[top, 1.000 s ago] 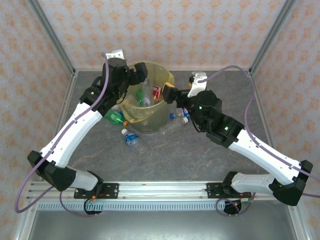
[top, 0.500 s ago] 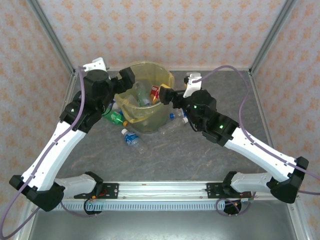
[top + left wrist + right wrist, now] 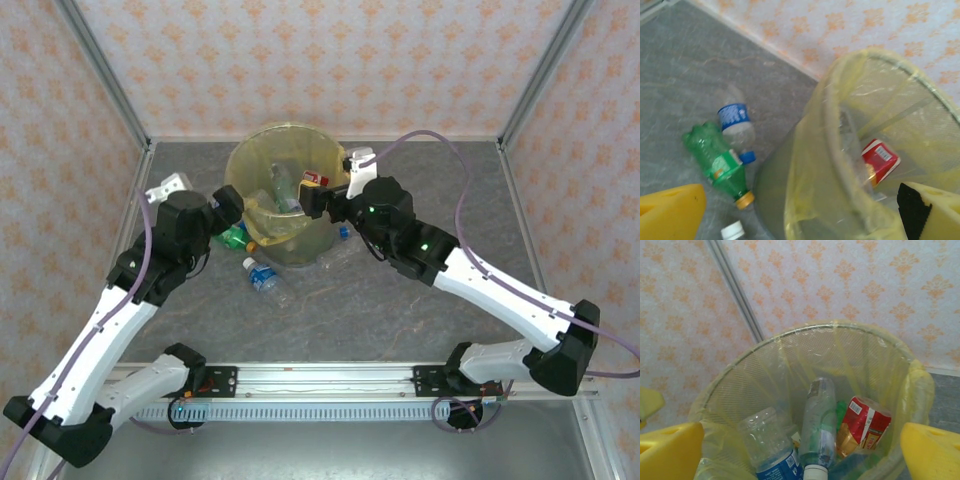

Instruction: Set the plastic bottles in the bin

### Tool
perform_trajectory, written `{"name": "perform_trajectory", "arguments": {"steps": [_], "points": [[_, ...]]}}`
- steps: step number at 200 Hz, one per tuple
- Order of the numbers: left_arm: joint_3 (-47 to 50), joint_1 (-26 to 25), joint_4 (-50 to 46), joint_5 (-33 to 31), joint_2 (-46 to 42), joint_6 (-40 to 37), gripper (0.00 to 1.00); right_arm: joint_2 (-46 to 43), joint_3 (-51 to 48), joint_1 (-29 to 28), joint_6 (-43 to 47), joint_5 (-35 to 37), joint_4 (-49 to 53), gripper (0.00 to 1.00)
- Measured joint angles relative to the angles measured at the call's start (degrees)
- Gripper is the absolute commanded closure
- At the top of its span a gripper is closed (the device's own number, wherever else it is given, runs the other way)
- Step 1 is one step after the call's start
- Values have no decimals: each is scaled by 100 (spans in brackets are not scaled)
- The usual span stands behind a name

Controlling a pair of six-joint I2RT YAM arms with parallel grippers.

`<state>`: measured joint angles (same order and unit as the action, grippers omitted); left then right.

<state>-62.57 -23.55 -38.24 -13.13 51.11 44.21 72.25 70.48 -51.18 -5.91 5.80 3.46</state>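
Note:
The bin (image 3: 262, 158), lined with a yellow bag, stands at the back middle of the table. Inside it lie a red-labelled bottle (image 3: 865, 427), a tall clear bottle (image 3: 819, 425) and a clear bottle with a blue label (image 3: 770, 445). My right gripper (image 3: 802, 455) hangs open over the bin's right rim (image 3: 318, 198), nothing between its fingers. My left gripper (image 3: 228, 203) is open beside the bin's left wall (image 3: 800, 215). On the table left of the bin lie a green bottle (image 3: 720, 162) and a blue-labelled clear bottle (image 3: 735, 122).
Another clear bottle with a blue label (image 3: 262, 277) lies in front of the bin, and a clear bottle with a blue cap (image 3: 345, 245) to its right. A white-capped bottle top (image 3: 732, 231) sits by the bin's base. Patterned walls and metal posts enclose the table.
The left arm has drawn back from above the bin, down and to the left. The right gripper has moved left, further over the bin's rim.

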Motion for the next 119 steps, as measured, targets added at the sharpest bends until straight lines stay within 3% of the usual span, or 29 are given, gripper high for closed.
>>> {"name": "perform_trajectory", "arguments": {"steps": [67, 119], "points": [[1401, 85, -337, 133, -957, 1394, 10, 57, 81, 0, 2, -133, 0, 0], [2872, 186, 192, 1180, -1121, 2295, 15, 57, 81, 0, 0, -136, 11, 0]]}}
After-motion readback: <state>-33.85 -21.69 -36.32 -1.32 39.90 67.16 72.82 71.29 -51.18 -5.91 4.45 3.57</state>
